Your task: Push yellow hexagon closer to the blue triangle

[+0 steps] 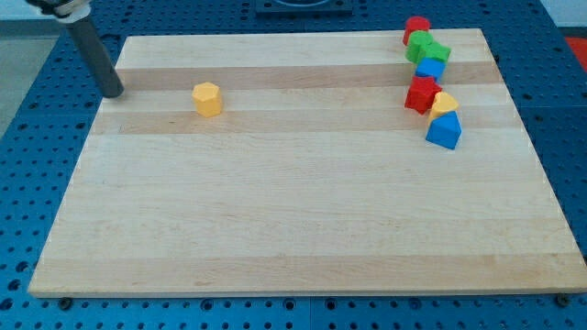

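The yellow hexagon (208,98) sits on the wooden board (293,211) in its upper left part. The blue triangle (445,131) sits far to the view's right, lowest of a column of blocks. My tip (113,93) is at the board's left edge, well to the left of the yellow hexagon and not touching it.
Above the blue triangle, near the board's right edge, stand a small yellow block (444,103), a red block (422,93), a blue block (429,69), a green block (426,47) and a red cylinder (416,27).
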Available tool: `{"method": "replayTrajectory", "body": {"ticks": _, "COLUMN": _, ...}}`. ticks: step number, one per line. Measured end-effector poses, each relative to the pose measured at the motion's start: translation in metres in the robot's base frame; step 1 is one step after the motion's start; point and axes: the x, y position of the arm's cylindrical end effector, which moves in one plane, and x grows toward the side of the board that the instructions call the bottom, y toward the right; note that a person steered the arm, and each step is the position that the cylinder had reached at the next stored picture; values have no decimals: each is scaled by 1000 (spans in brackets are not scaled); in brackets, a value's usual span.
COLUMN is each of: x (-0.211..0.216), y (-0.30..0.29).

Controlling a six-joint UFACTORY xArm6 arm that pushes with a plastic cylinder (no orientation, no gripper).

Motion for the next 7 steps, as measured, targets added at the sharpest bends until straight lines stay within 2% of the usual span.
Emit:
{"method": "replayTrajectory", "body": {"ticks": 1, "x": 9, "y": 73}}
{"method": "replayTrajectory", "body": {"ticks": 3, "x": 93, "y": 239}}
{"method": "replayTrajectory", "body": {"ticks": 4, "x": 103, "y": 268}}
{"method": "replayTrajectory", "body": {"ticks": 6, "x": 88, "y": 185}}
{"method": "replayTrajectory", "body": {"ticks": 7, "x": 37, "y": 178}}
